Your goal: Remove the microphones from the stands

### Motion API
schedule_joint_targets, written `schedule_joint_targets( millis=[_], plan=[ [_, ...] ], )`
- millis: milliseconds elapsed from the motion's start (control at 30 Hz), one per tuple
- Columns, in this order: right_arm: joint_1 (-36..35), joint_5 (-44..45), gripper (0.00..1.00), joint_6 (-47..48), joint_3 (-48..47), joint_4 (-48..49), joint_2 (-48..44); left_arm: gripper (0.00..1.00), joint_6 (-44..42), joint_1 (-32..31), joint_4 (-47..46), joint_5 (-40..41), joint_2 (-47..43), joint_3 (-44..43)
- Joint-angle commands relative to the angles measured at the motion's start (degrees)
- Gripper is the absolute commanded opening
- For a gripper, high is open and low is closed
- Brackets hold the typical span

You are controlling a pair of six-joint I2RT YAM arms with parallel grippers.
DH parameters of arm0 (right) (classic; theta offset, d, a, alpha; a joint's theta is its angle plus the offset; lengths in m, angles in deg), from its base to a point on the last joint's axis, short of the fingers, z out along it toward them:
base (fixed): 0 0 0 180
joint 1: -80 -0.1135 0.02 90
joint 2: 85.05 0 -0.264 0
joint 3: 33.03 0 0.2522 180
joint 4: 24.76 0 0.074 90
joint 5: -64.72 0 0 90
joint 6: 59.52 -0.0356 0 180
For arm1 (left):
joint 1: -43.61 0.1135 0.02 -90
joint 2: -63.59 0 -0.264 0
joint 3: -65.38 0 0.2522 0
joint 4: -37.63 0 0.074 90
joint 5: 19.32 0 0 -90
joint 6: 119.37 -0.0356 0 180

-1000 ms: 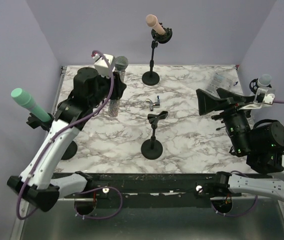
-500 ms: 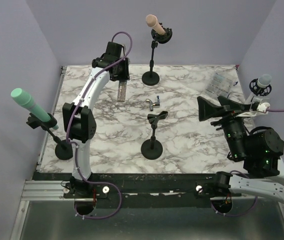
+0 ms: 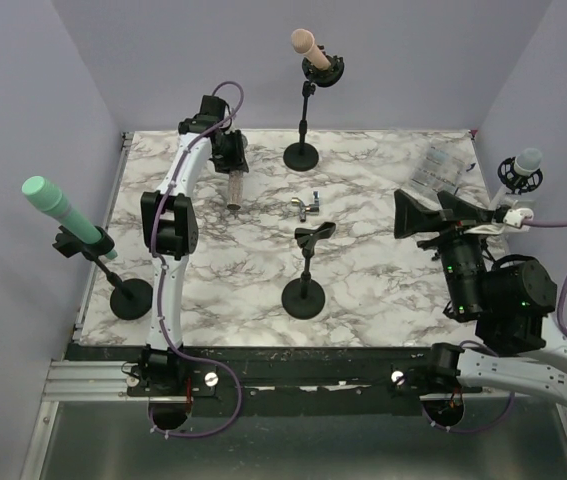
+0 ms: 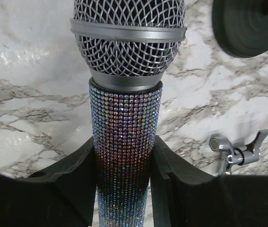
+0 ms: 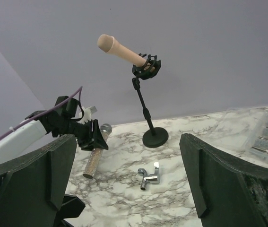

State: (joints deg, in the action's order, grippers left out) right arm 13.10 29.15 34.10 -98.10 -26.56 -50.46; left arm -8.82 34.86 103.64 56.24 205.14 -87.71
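Note:
My left gripper (image 3: 229, 160) is stretched to the back left of the table and is shut on a rhinestone microphone (image 3: 233, 189). In the left wrist view the black fingers (image 4: 74, 182) clamp its glittery body (image 4: 124, 137) below the mesh head. In the right wrist view the microphone (image 5: 95, 158) hangs tilted, its lower end close to the marble. The empty stand (image 3: 305, 275) with its clip stands at mid-table. My right gripper (image 3: 431, 214) is open and empty at the right, its own view (image 5: 129, 189) facing the back of the table.
A pink microphone (image 3: 307, 47) sits in a stand at the back, a green one (image 3: 58, 205) at the left, a pale blue one (image 3: 526, 163) at the right. A chrome tap (image 3: 309, 206) lies on the marble. A clear box of parts (image 3: 441, 168) lies back right.
My left arm has swung out from near the camera to the back left of the table, carrying the rhinestone microphone and lowering it towards the marble. My right arm has shifted only slightly.

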Motion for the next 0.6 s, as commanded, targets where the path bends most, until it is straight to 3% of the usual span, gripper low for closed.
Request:
schedule_joint_targets(
  millis=[0,100,467,567],
  plan=[
    [-0.2,3.2,1.00,3.5,0.5,3.1,3.0,0.00,-0.7,-0.5,5.0,-1.2,2.8,-0.6],
    [-0.1,3.8,1.00,4.3,0.4,3.3,4.1,0.02,-1.3,-0.5,6.4,0.9,3.7,-1.6],
    [-0.1,4.9,1.00,5.7,0.6,4.5,2.7,0.32,1.0,-0.1,5.6,2.3,3.0,-0.1],
    [-0.1,5.1,1.00,6.1,0.7,5.1,2.3,0.37,1.1,-0.2,4.7,2.7,2.5,1.0]
  ],
)
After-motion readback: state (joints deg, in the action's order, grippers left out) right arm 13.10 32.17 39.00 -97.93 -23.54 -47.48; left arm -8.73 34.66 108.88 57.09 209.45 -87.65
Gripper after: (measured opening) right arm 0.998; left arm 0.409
